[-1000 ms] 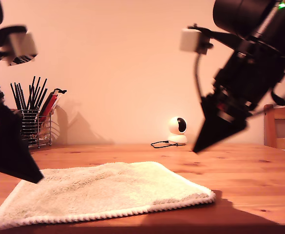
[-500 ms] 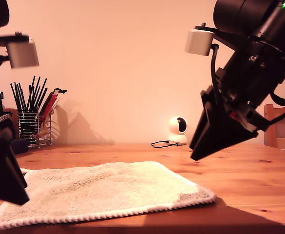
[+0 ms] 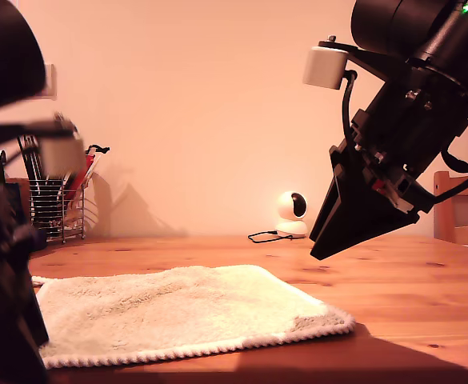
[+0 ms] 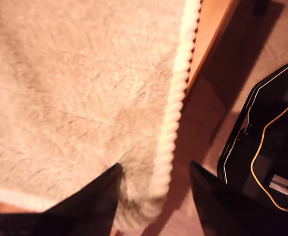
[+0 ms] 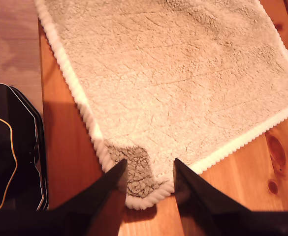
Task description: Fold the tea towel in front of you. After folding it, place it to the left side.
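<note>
Since half a second ago, the arm at the exterior view's left has dropped lower and nearer the lens, now hiding the tea towel's [image 3: 178,312] left end; the arm at that view's right has barely shifted. My first gripper [image 4: 153,196] has its fingers [image 4: 92,196] spread astride the towel's corded hem at a corner. My second gripper [image 5: 148,179] hovers with fingers [image 5: 109,189] spread over another corner. Flat on the wooden counter [image 3: 410,280] lies the towel, unfolded, before the utensil rack [image 3: 58,210] and round camera [image 3: 291,213].
</note>
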